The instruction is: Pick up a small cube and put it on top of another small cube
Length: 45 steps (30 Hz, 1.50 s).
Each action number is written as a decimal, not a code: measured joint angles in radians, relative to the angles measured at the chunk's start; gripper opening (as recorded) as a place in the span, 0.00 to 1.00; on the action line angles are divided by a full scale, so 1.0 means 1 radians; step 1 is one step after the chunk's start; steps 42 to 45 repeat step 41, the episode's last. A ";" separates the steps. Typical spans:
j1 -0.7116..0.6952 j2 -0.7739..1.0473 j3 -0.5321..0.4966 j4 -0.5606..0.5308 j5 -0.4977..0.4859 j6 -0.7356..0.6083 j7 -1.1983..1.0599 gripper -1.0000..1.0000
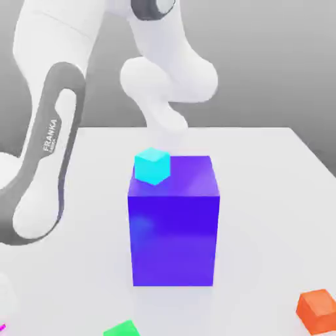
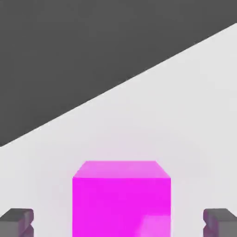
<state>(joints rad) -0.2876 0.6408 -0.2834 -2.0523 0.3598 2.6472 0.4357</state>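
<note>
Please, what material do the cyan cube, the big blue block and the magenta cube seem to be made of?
Cyan cube: matte, plastic-like; flat even colour, no glints.
Blue block: slightly glossy plastic, perhaps; a soft pale sheen on its front.
Magenta cube: smooth, faintly glossy; a light patch near its lower edge.
All are simulator renders, so the materials are guesses.

A small, faintly glossy magenta cube (image 2: 121, 199) sits flat on the pale tabletop in the hand view, upright, with its top face and one broad side showing, square to the camera. A small cyan cube (image 1: 152, 165) rests on the top of a tall blue block, at the corner, seemingly turned a little.
</note>
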 joint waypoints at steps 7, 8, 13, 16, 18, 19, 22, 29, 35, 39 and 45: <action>0.011 -0.030 -0.015 -0.008 -0.012 -0.023 0.008 0.00; 0.023 -0.061 -0.029 -0.016 -0.026 -0.046 0.018 0.00; 0.075 -0.169 -0.036 -0.060 -0.111 -0.099 -0.042 0.00; 0.103 -0.205 -0.006 -0.085 -0.160 -0.100 -0.132 0.00; 0.120 -0.228 0.015 -0.101 -0.190 -0.101 -0.195 0.00; 0.128 -0.239 0.026 -0.110 -0.204 -0.101 -0.228 0.00; 0.151 -0.272 0.062 -0.133 -0.243 -0.104 -0.327 0.00; 0.194 -0.343 0.154 -0.188 -0.307 -0.113 -0.574 0.00; 0.213 -0.330 0.223 -0.218 -0.326 -0.066 -0.747 0.00; 0.208 -0.244 0.233 -0.215 -0.317 0.015 -0.760 1.00; 0.208 -0.244 0.233 -0.215 -0.317 0.015 -0.760 1.00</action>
